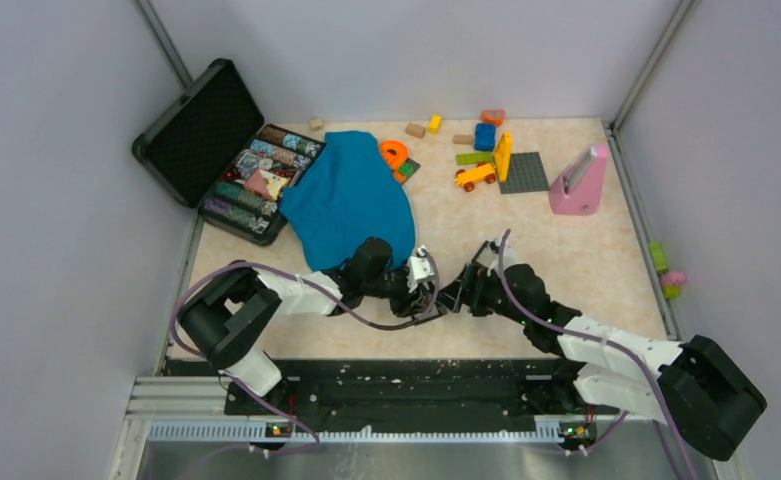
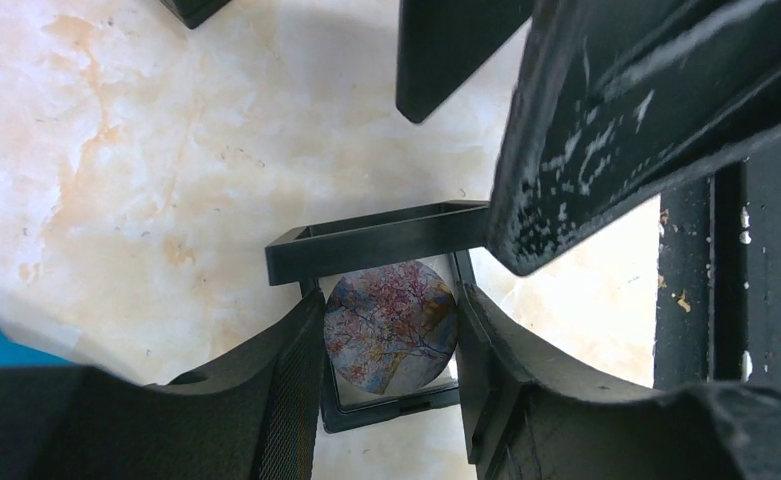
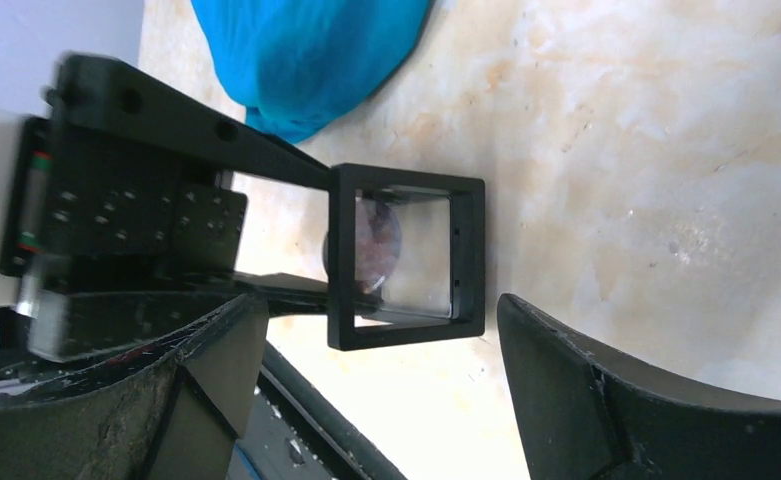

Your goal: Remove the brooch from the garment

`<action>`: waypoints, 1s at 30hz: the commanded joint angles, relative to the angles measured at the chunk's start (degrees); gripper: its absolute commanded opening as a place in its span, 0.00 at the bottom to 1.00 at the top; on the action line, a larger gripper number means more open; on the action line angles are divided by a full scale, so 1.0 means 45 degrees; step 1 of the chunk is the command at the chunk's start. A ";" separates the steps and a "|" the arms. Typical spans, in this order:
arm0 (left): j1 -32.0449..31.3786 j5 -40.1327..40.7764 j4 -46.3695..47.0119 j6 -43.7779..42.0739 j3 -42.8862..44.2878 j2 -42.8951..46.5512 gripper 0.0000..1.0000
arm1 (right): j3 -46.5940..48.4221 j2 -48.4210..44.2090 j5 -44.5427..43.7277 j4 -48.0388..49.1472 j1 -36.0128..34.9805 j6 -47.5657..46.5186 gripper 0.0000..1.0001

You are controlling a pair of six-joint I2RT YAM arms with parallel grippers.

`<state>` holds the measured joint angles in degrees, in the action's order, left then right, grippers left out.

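1. Logged jaws of left gripper clamped on two opposite sides of round brooch. Logged jaws of right gripper spread wide, frame between them, no contact seen.
2. Found brooch inside that frame, round, smaller than frame, off the blue garment.
3. Read pink blossom pattern on brooch in left wrist view only. Saw it merely as dark disc behind clear film in right wrist view. Could not make it out in top view.
4. Saw frame over marbled table in right wrist view, garment behind it and apart.
5. Recorded from top view only: both arms folded low, forearms angled toward each other, grippers nearly meeting just in front of garment's near edge.
6. Noted open black case against garment's left edge, toy blocks at far side.
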<state>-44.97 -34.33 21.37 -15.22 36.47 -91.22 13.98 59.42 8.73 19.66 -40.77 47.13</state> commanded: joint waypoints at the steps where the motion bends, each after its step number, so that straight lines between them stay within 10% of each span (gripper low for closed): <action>1: -0.0221 0.0636 -0.0358 -0.0668 0.0314 -0.0061 0.29 | -0.0059 -0.0992 -0.1020 0.0018 -0.0197 0.0104 0.86; 17: -0.0515 0.1223 -0.0669 -0.1054 0.0557 -0.0419 0.33 | -0.0347 -0.2984 -0.1803 -0.1252 -0.0177 0.0167 0.84; 30: -0.0569 0.0955 -0.0281 -0.0953 0.0008 0.0405 0.72 | -0.0256 -0.2823 -0.1901 -0.1511 -0.0158 0.0155 0.84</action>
<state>-47.20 -29.10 17.91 -19.53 37.32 -92.75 12.73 46.61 1.06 12.32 -40.77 47.79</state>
